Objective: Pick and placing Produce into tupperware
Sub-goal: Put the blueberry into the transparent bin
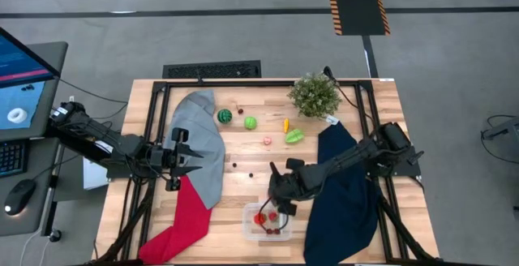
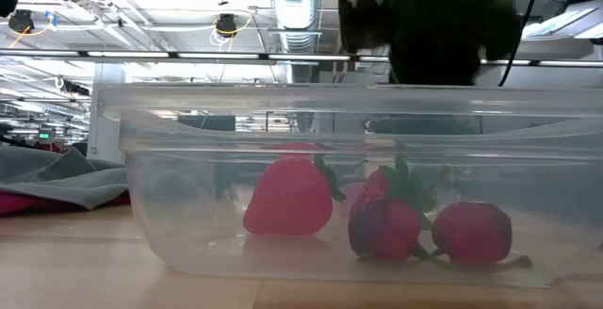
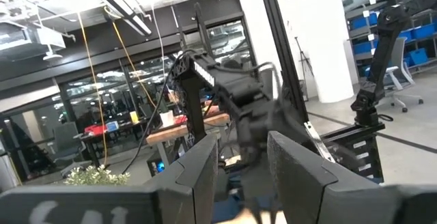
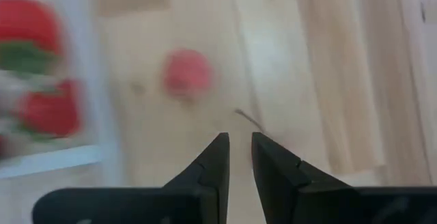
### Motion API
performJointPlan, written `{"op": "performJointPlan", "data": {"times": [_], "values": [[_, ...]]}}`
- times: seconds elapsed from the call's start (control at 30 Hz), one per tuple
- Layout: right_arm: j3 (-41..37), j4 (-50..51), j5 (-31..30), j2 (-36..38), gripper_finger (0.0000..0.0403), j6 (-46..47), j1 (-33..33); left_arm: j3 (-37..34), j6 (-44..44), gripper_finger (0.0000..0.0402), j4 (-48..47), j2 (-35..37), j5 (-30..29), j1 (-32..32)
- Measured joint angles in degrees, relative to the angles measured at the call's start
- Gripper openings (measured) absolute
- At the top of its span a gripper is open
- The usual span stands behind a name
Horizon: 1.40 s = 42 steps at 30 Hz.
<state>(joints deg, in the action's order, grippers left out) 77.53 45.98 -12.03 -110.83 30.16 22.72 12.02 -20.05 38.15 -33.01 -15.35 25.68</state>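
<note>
The clear tupperware (image 1: 266, 221) stands near the table's near edge and holds two red strawberries (image 2: 287, 196) and two dark red cherries (image 2: 386, 229). My right gripper (image 1: 280, 201) hangs just beyond the tub's far rim, its fingers (image 4: 217, 157) nearly together and holding nothing. In the right wrist view a small red fruit (image 4: 186, 74) lies on the wood beside the tub (image 4: 89, 152). More produce lies farther back: a striped melon ball (image 1: 225, 116), a green ball (image 1: 250, 122), a pink piece (image 1: 267, 141) and a green leafy piece (image 1: 294, 136). My left gripper (image 1: 188, 157) waits open over the grey cloth.
A grey cloth (image 1: 203, 148) and a red cloth (image 1: 182, 217) lie on the left, and a dark blue cloth (image 1: 345, 209) on the right under my right arm. A bushy potted plant (image 1: 315, 94) stands at the far edge. Two small dark fruits lie on the wood between the tub and the other produce.
</note>
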Motion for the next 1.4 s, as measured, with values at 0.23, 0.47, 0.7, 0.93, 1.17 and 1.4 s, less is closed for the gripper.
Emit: {"op": "performJointPlan", "data": {"times": [0.23, 0.47, 0.7, 0.93, 1.17, 1.4], "values": [[-2.4, 1.0, 1.2, 1.5, 0.0087, -2.9, -2.4, 0.0, 0.0, 0.0121, -0.8, 0.0, -0.5, 0.0], [-4.5, -5.6, -4.3, 6.3, 0.0087, -5.1, -0.5, 0.0, 5.6, 0.0121, -1.5, -1.8, -6.4, -0.3], [-13.2, -25.3, -7.5, 14.6, 0.0087, -8.5, 2.6, 0.5, 18.6, 0.0121, -3.0, -8.2, -7.4, -5.2], [-19.7, -44.0, -10.1, 20.4, 0.0087, -17.7, 5.6, 7.7, 41.7, 0.0121, -25.8, -16.2, -13.7, -12.4], [-22.3, -55.5, -10.4, 20.8, 0.0087, -26.1, 8.7, 18.4, 46.2, 0.0121, -46.7, -25.8, -2.6, -15.9], [-24.3, -56.8, -10.4, 20.6, 0.0087, -26.8, 8.8, 23.3, 41.0, 0.0121, -50.9, -33.5, 6.1, -16.4]]}}
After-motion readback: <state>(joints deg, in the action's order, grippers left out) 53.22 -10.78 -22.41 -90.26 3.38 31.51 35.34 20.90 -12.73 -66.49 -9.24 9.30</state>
